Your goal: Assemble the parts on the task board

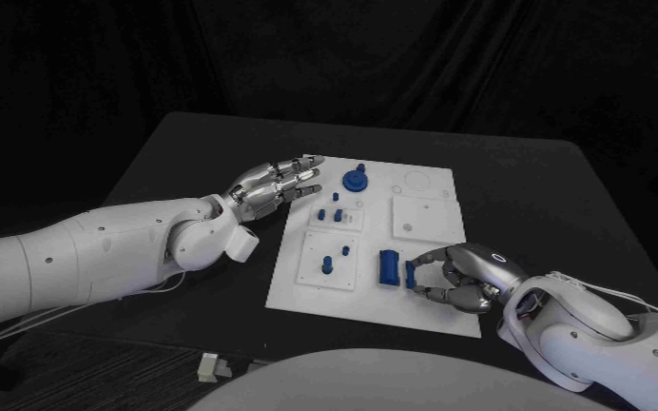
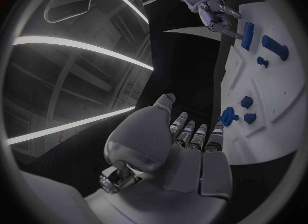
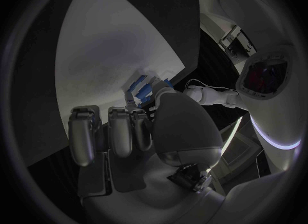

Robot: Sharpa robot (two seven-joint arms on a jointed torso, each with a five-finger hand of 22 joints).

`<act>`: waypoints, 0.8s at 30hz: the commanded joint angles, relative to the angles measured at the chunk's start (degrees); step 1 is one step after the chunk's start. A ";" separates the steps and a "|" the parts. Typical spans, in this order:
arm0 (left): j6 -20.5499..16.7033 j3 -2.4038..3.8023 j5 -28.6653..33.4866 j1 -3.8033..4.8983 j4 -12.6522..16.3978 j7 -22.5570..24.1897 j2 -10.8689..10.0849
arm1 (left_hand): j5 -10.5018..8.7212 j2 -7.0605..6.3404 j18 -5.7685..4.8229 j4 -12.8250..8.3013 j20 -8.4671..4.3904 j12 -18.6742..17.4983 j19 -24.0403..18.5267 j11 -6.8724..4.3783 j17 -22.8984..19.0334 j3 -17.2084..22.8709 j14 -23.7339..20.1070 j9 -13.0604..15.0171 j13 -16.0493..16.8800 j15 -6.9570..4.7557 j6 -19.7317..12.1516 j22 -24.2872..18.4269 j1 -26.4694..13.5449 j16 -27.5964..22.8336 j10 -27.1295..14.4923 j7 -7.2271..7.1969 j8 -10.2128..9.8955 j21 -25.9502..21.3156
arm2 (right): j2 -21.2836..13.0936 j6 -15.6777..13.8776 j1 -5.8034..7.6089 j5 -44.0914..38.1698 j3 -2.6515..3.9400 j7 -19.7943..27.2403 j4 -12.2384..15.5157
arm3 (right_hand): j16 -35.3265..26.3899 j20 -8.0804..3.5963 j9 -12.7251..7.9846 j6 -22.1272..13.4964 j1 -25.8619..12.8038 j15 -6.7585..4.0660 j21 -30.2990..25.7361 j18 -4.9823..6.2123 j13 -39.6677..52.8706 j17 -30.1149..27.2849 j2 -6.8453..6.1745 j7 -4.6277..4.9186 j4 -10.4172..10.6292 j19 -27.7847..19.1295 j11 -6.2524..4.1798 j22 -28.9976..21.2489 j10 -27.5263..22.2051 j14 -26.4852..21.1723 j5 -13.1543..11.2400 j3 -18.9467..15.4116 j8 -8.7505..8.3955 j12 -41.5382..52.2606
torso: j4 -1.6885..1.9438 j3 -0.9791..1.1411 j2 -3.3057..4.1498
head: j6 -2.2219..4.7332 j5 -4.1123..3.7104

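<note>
The white task board [image 1: 441, 185] lies in the middle of the black table. My right hand [image 1: 471, 278] is at the board's near right corner and pinches a slim blue part [image 1: 410, 276] between thumb and fingers. That part [image 3: 137, 87] shows at the thumb tip in the right wrist view. A thicker blue block [image 1: 390, 266] stands just left of it. My left hand [image 1: 276, 186] hovers open at the board's far left edge, fingers spread, holding nothing. A round blue part [image 1: 357, 181] stands near it, and small blue pegs [image 1: 331, 213] sit in the board's middle left.
Two more blue pegs stand on a raised white square at the near left. A bare raised square [image 1: 422, 217] lies right of centre. A small white object [image 1: 208, 365] lies at the table's front edge.
</note>
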 commanded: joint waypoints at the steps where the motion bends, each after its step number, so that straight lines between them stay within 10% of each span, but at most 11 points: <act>1: 0.60 0.05 0.08 -0.08 0.08 0.81 0.06 | 0.30 -0.13 0.37 -0.32 0.11 0.27 0.20 0.32 0.06 0.04 0.30 0.05 0.06 0.07 0.29 -0.02 -0.59 0.24 0.18 -0.11 0.15 0.15 | -0.05 2.19 -0.16 -1.77 -0.02 -3.10 0.02 | -0.29 0.41 -0.13 0.11 -0.76 0.30 0.14 -0.44 15.09 8.02 0.00 0.11 0.49 6.16 0.51 15.08 6.03 4.75 -0.59 -0.37 -0.22 0.15 | -0.07 -0.05 -0.05 | 0.00 0.07; 12: 0.22 0.05 0.08 -0.15 0.05 1.87 0.01 | 0.28 -0.13 0.37 -0.33 0.09 0.29 0.19 0.32 0.06 0.06 0.30 0.05 0.06 0.06 0.32 -0.03 -0.62 0.24 0.18 -0.12 0.15 0.15 | -0.08 1.11 -0.19 -2.25 -0.02 -3.28 -0.09 | -0.40 0.35 -1.27 -5.11 -2.21 0.15 -0.17 -0.35 15.09 7.67 0.29 -0.27 1.88 5.98 0.28 14.96 6.03 4.68 -2.22 -1.55 -1.82 0.15 | -0.08 0.03 -0.19 | 0.00 -0.02; 24: -3.16 0.07 0.05 -0.19 0.96 6.85 -0.34 | 0.22 -1.02 0.66 0.54 -0.99 1.37 0.24 -0.18 0.07 -0.80 0.34 0.26 0.24 -1.66 2.37 -0.02 -1.29 0.29 0.91 -0.27 0.72 0.22 | -2.58 -16.60 0.84 2.64 0.02 7.31 0.40 | -1.92 0.37 -0.07 4.75 -4.03 0.19 -3.14 0.52 15.09 3.11 0.14 0.05 4.84 4.25 0.43 13.79 6.03 3.73 -3.66 -2.76 1.21 0.15 | -0.07 0.04 -0.32 | 0.00 -0.34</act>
